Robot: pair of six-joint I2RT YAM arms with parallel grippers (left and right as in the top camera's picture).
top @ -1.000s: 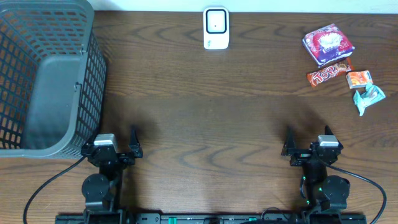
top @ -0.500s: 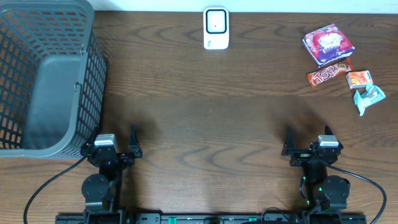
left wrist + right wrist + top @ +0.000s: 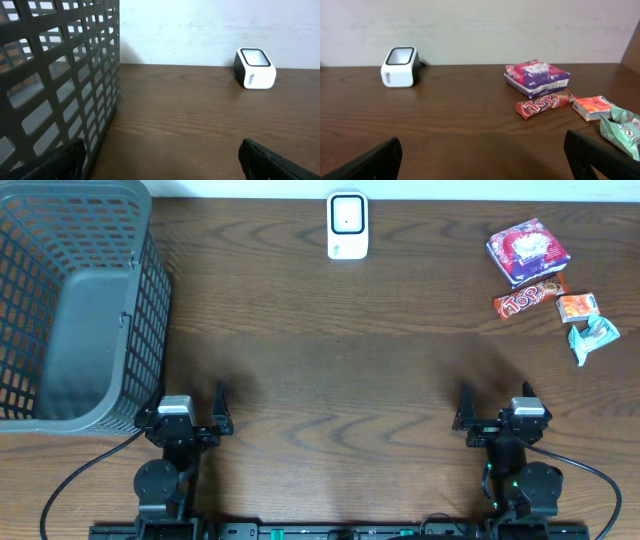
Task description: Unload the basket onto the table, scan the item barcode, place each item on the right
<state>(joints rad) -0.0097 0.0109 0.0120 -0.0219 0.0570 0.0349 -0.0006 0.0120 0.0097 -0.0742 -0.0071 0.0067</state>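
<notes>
The white barcode scanner stands at the table's far edge, centre; it also shows in the left wrist view as the scanner and in the right wrist view as the scanner. Four items lie at the far right: a purple-red packet, a red Top bar, a small orange packet and a green wrapper. My left gripper and right gripper hang above the table at the near edge, both open with nothing between the fingers.
A grey mesh basket fills the far left, and its wall stands right beside my left gripper. Dark wooden tabletop stretches between the grippers and the scanner.
My left gripper has shifted slightly to the right. Nothing else has moved.
</notes>
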